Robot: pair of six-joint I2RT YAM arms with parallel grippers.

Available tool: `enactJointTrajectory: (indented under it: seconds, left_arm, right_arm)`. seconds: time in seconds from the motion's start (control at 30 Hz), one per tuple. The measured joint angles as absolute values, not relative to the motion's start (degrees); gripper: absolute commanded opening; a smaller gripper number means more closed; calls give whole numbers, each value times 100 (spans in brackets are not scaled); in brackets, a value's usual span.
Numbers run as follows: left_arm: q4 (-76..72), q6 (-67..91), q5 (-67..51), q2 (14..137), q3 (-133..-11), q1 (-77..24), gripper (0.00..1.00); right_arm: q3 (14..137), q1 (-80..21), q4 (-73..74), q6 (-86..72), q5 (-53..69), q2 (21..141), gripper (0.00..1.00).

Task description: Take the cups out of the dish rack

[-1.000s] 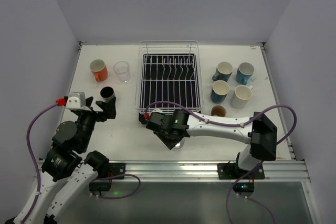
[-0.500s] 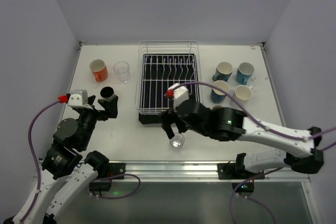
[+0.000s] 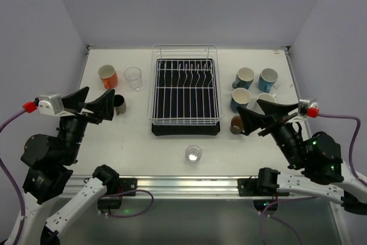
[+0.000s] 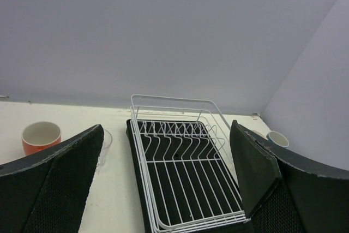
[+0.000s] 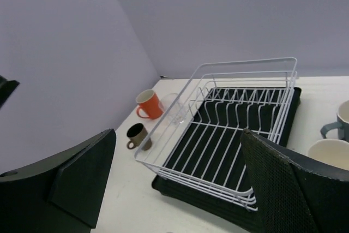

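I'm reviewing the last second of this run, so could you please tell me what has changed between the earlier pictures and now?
The right end effector let go of the clear glass in front of the dish rack, opened, and pulled back to the right. The left end effector, open throughout, lifted away from the dark cup. Glass, rack and dark cup stayed put.

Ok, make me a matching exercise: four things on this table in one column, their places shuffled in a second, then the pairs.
Things:
1. orange cup
2. dish rack
3. small glass
4. brown cup

Places:
A. alone in front of the rack, toward the arm bases
B. middle of the table
C. left of the rack, beside a clear tumbler
D. by the rack's near right corner, below the blue mugs

Pairs: 1-C, 2-B, 3-A, 4-D
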State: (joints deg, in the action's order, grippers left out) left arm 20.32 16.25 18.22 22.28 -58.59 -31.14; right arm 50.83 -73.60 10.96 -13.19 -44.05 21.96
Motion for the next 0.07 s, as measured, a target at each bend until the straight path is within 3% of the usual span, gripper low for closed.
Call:
enactJointTrajectory:
  seconds: [0.07]
  left_arm:
    - [2016,1629,1824,2257,-5833,-3114,100]
  right_arm:
    - [4893,-7363,1079,-1269,-4541,2104,99]
